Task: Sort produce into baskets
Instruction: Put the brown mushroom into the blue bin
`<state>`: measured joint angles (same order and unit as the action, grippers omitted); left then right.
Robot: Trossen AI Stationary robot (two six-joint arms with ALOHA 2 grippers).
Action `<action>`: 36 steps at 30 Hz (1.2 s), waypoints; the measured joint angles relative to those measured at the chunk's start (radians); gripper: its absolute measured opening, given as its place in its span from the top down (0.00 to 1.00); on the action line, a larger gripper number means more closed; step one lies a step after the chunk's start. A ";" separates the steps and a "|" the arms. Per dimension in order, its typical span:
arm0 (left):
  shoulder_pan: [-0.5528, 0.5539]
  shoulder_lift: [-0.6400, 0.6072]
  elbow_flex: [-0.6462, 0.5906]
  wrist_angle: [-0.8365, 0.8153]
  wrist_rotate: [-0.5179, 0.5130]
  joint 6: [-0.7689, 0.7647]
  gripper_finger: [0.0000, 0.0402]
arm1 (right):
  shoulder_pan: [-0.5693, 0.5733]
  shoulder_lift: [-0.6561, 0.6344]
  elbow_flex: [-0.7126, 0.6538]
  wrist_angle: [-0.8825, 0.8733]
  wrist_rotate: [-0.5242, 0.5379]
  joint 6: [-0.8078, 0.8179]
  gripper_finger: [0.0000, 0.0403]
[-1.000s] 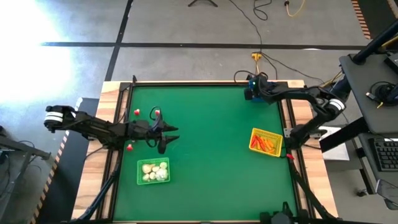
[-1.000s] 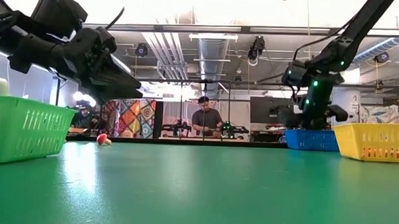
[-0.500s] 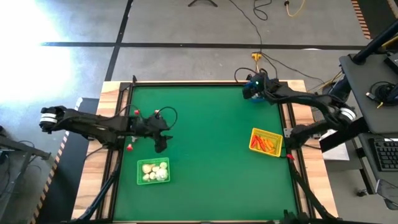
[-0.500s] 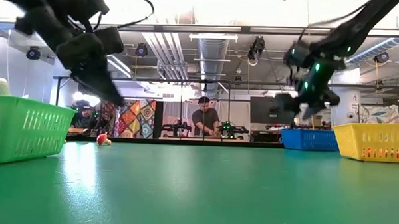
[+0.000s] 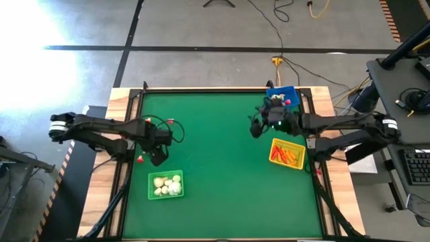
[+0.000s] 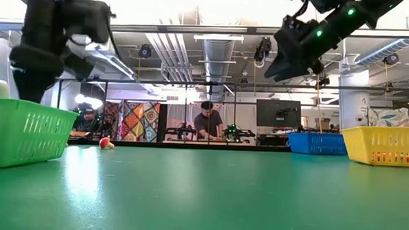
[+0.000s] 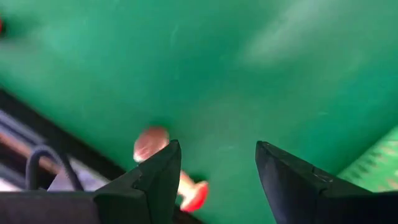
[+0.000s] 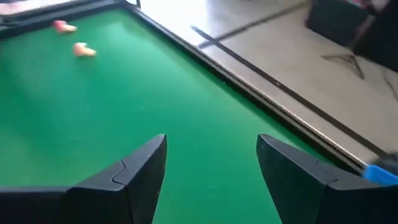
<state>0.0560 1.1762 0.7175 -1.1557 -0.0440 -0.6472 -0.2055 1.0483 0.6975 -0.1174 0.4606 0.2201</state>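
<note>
My left gripper [image 5: 156,160] hangs open near the table's left edge, just right of a red-and-white piece [image 5: 140,159]. In its wrist view that piece [image 7: 151,144] lies on the mat beside one finger, partly hidden, with bare mat between the fingers. Two more red pieces [image 5: 148,121] [image 5: 170,122] lie farther back. My right gripper [image 5: 255,128] is open in the air, left of the yellow basket [image 5: 287,153] of orange sticks. The blue basket [image 5: 282,95] holds a red piece [image 5: 289,102]. Whitish bulbs fill the green basket [image 5: 165,185].
The table's dark frame rail [image 5: 127,154] runs close to the left of the left gripper. Open green mat [image 5: 222,168] spreads between the two arms. People sit at desks in the room beyond the far edge [image 6: 207,122].
My right gripper has left the blue basket, moving toward the table's left and near side; a red piece now shows in that basket. My left gripper has moved toward the left edge, closer to the red-and-white piece there, and now points more steeply down.
</note>
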 joint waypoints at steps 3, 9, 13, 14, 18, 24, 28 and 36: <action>0.050 0.066 -0.006 -0.009 0.001 0.005 0.52 | 0.073 0.019 0.000 0.015 0.042 0.018 0.40; 0.162 0.202 -0.008 -0.015 0.001 0.094 0.52 | 0.160 0.091 0.000 0.075 0.064 0.032 0.40; 0.224 0.274 -0.010 -0.016 -0.008 0.140 0.52 | 0.185 0.135 0.000 0.080 0.064 0.058 0.40; 0.235 0.289 -0.011 -0.016 -0.010 0.151 0.52 | 0.189 0.145 0.000 0.080 0.064 0.068 0.40; 0.258 0.333 -0.013 -0.023 -0.010 0.180 0.52 | 0.194 0.166 0.000 0.078 0.063 0.078 0.40; 0.263 0.376 -0.014 -0.051 0.003 0.187 0.53 | 0.195 0.169 0.000 0.078 0.063 0.080 0.40; 0.263 0.410 -0.022 -0.055 0.003 0.191 0.59 | 0.195 0.171 0.000 0.072 0.059 0.102 0.40; 0.263 0.463 -0.026 -0.038 0.002 0.208 0.74 | 0.195 0.171 0.000 0.071 0.056 0.104 0.40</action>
<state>0.3187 1.6389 0.6914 -1.1937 -0.0418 -0.4392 -0.0106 1.2194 0.6975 -0.0467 0.5163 0.3243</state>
